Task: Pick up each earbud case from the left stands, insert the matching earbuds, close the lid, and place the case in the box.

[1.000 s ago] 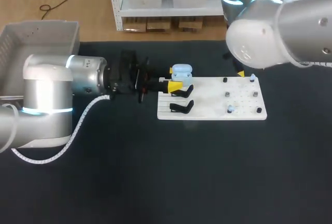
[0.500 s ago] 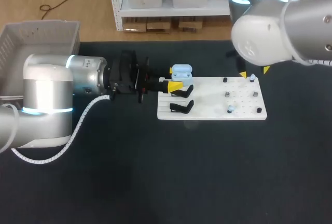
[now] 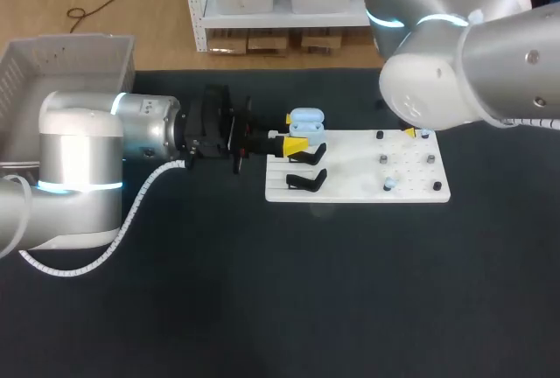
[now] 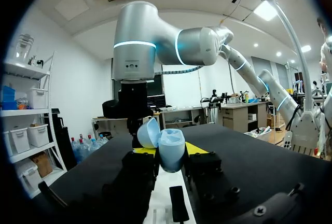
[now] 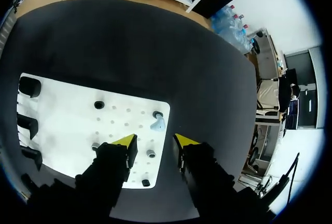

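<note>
A light-blue earbud case (image 3: 306,120) stands with its lid open at the left end of the white board (image 3: 359,187). My left gripper (image 3: 295,144) comes in from the left and is shut on it. In the left wrist view the case (image 4: 170,150) sits between the dark fingers (image 4: 139,168). My right gripper (image 5: 155,141) hangs open over the board's far right corner. A small light-blue earbud (image 5: 157,125) on its peg lies just ahead of the yellow tips, untouched. In the head view the right arm hides most of this gripper (image 3: 411,132), and the earbud (image 3: 426,133) shows beside it.
A second earbud (image 3: 388,184) stands near the board's front right among small black pegs (image 3: 437,186). Black stands (image 3: 306,181) sit in front of the case. A grey basket (image 3: 70,63) occupies the table's far left corner.
The right arm has come lower over the board's far right corner and its fingers have narrowed around the earbud's spot. The left arm and case have not moved.
</note>
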Robot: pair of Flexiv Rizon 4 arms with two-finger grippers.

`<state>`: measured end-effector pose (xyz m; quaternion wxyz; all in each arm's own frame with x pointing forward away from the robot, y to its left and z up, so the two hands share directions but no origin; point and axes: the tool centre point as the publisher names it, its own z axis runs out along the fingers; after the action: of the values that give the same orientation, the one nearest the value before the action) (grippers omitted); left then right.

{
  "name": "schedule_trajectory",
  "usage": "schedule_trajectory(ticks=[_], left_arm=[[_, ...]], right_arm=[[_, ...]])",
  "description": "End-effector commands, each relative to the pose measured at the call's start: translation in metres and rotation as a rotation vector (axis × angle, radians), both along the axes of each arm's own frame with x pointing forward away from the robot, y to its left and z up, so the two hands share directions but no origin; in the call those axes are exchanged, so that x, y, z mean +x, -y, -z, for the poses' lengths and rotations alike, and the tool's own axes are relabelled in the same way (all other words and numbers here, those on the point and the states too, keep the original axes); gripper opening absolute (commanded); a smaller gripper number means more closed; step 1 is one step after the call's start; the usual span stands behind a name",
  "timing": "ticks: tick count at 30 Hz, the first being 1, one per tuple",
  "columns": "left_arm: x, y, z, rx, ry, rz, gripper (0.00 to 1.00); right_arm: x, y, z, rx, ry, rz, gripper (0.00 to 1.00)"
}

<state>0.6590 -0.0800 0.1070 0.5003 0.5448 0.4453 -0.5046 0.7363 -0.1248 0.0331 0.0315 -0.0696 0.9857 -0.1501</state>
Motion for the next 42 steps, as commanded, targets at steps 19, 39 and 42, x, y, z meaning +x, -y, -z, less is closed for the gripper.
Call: schedule_trajectory(ticks=[19,39,42], left_arm=[[0.001,0.000,0.002,-0.004,0.000,0.001,0.00],[0.001,0.000,0.002,-0.004,0.000,0.001,0.00],[0.001,0.000,0.002,-0.004,0.000,0.001,0.00]], right_arm=[[0.012,0.008,0.015,-0.077,0.022,-0.010,0.37],[0.012,0.012,0.019,-0.091,0.035,-0.005,0.31],[0.012,0.012,0.019,-0.092,0.037,-0.003,0.31]])
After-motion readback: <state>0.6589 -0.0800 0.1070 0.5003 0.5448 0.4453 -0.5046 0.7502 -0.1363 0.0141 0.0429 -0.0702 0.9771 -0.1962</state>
